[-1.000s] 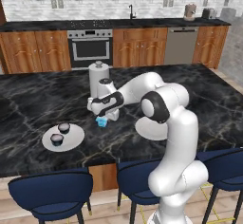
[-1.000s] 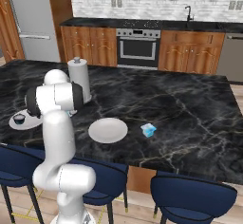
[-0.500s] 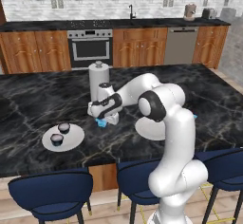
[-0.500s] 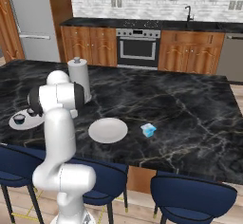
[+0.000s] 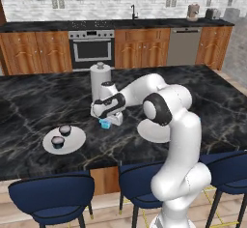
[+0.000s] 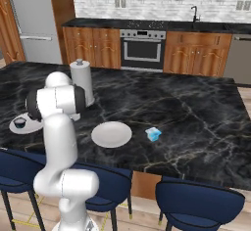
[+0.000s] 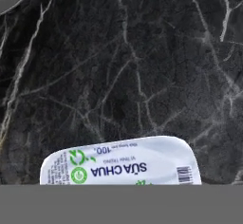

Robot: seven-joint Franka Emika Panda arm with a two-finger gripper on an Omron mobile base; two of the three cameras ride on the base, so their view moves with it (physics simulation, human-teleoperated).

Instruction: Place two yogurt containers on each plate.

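Risk, grip: tool [image 5: 107, 121] lowered over small light-blue yogurt cup with white printed foil lid [image 5: 103, 123] on black marbled stone counter [image 5: 38, 101]. Jaw state not readable; fingers hidden in hand view, cup lid [image 7: 121, 163] pressed against lower edge there. Whether cup is clamped: cannot tell. Off-centre or shallow hold judged likely to tip or drop the cup on lifting.

Risk, neighbour: tall white paper-towel roll [image 5: 99, 80] standing close at 12 o'clock of the cup, touching not confirmed. Careless rise or swing of the wrist could knock it over.

Risk, delivery: round flat white plate carrying two dark round cups with pale tops [image 5: 65, 141] at 8 o'clock of the tool, apparently complete; adding a third there would be an error. Bare round white plate [image 6: 112, 134] at 4 o'clock, only its right edge behind the arm's elbow in left base view; proper destination.

Also present: second light-blue cup [image 6: 153, 134] just beside the bare plate in right base view; blue bar stools [image 5: 52, 195] along near edge, clear of the work.
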